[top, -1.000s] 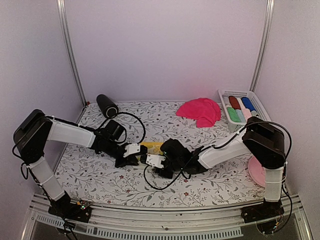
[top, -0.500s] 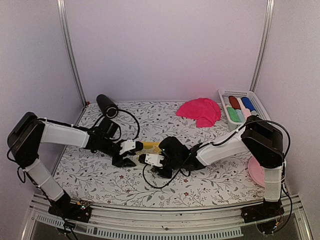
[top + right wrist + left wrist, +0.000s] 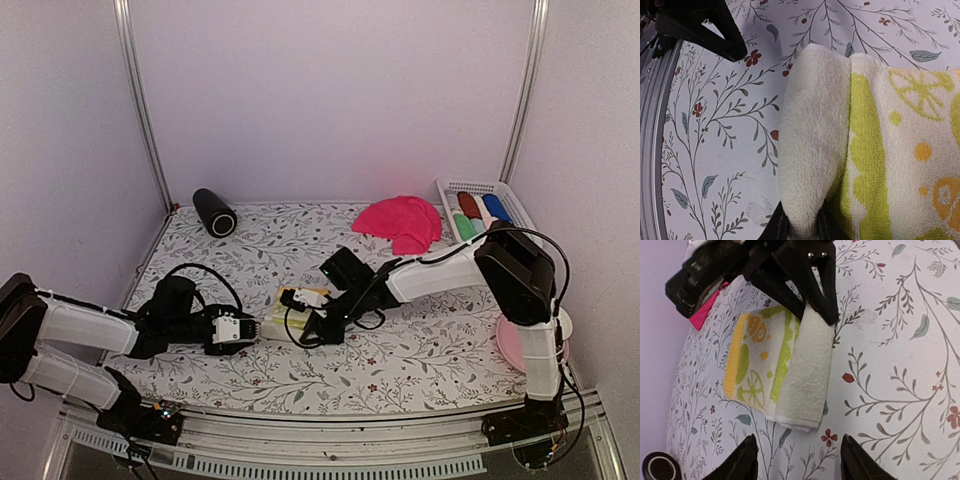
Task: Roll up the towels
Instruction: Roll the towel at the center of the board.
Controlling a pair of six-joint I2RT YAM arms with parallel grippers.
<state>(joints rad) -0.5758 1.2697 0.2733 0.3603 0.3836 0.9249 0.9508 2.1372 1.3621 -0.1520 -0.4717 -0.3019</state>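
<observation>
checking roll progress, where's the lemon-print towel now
In the top view the lemon-print towel lies near centre, its folded edge pinched by the right gripper, the open left gripper just left of it.

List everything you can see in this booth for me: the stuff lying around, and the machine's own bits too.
lemon-print towel: one, pale yellow with green and orange print, table centre, one edge folded over
hot pink towel: one, crumpled, back right
rolled towels: at least four, green, red, blue, pale, in the basket
basket: one, white, back right corner
black cylinder: one, back left
plates: two, one pink and one white, near right, partly behind an arm
table: one, white floral cover
left gripper: one, black, open, just short of the lemon-print towel
right gripper: one, black, pinching that towel's folded edge
</observation>
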